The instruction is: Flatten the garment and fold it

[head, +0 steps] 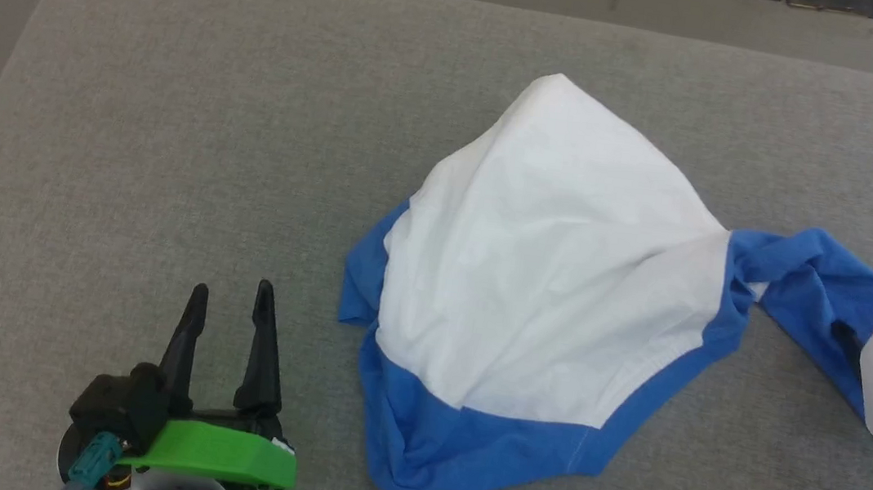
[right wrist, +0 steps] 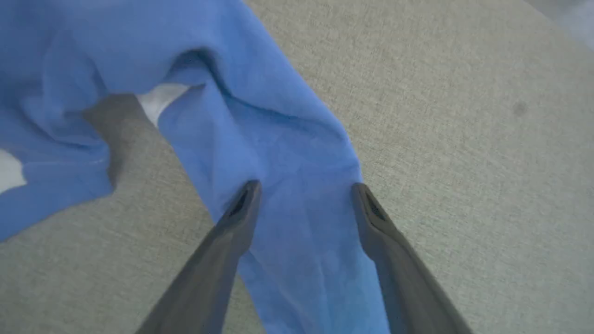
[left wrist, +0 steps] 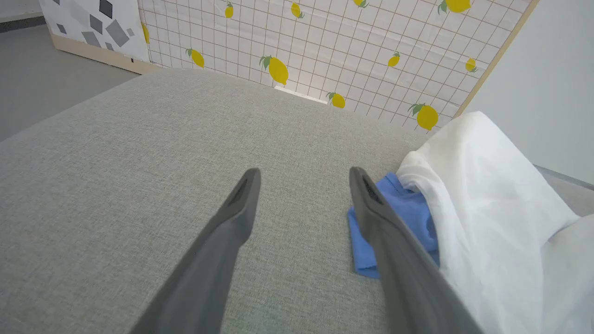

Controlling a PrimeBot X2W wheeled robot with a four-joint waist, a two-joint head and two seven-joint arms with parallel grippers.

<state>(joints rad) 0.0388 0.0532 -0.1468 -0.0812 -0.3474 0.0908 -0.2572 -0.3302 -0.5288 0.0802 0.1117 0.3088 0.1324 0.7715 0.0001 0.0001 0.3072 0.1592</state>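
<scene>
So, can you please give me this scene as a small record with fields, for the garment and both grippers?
garment: crumpled heap, not flattened, not folded
blue sleeve: stretched out toward the robot's right
surface: grey fabric
left gripper: open, empty, beside the garment, apart from it
right gripper: open, fingers either side of the blue sleeve, not closed

Light was bright, even; soft shadow sat under the garment [right wrist: 287, 153] at ten o'clock, one o'clock corner blurred.
</scene>
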